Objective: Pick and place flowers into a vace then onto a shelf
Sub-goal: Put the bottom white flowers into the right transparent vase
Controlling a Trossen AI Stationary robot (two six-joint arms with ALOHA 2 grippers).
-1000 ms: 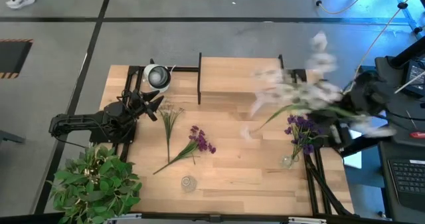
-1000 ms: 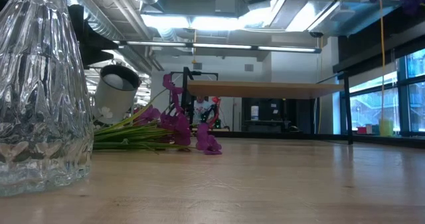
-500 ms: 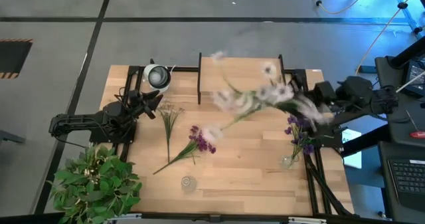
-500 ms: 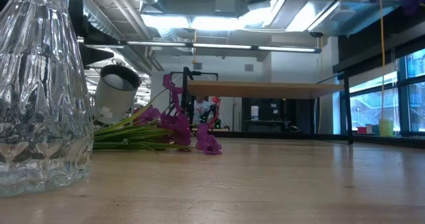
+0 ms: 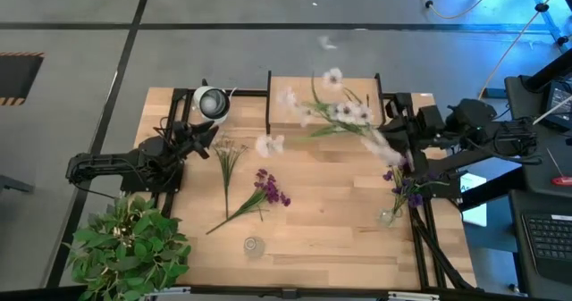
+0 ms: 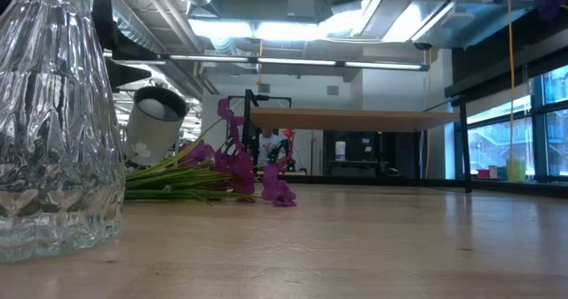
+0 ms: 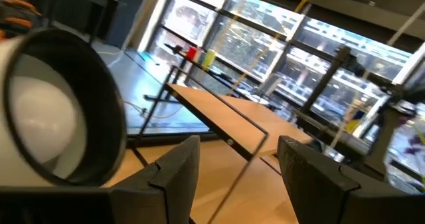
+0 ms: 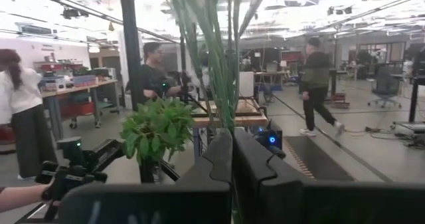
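A light-wood table point(image 5: 322, 221) stands on a grey floor, with a leafy potted plant point(image 5: 125, 247) at its near left corner and a white lamp-like cylinder point(image 5: 211, 103) at the far left. The shelf point(image 5: 295, 113), a raised board on a black frame, sits along the far edge. On the tabletop lie a white-blossomed stem point(image 5: 228, 158) and a purple-blossomed stem point(image 5: 259, 194), near each other but apart; a small clear vase point(image 5: 254, 245) stands near the front edge, and another vase with purple flowers point(image 5: 402, 189) stands at the right edge.

The right gripper point(image 5: 407, 136) reaches in from the right, its fingers clamped on the green stems of a white flower bunch point(image 5: 335, 113), which hangs blurred over the shelf's right part. The left gripper point(image 5: 207, 138) waits at the table's left edge, fingers spread, holding nothing.

The low view shows the glass vase point(image 6: 53, 121) large in front, the lying purple blossoms point(image 6: 235, 166) and the shelf board point(image 6: 355, 119) behind, but neither the held bunch nor the right arm. The right wrist view shows the green stems point(image 8: 222, 58) rising from between its closed fingers point(image 8: 216, 161), with people in the room beyond. The left wrist view shows its parted fingers point(image 7: 176, 177) and the shelf point(image 7: 219, 111)
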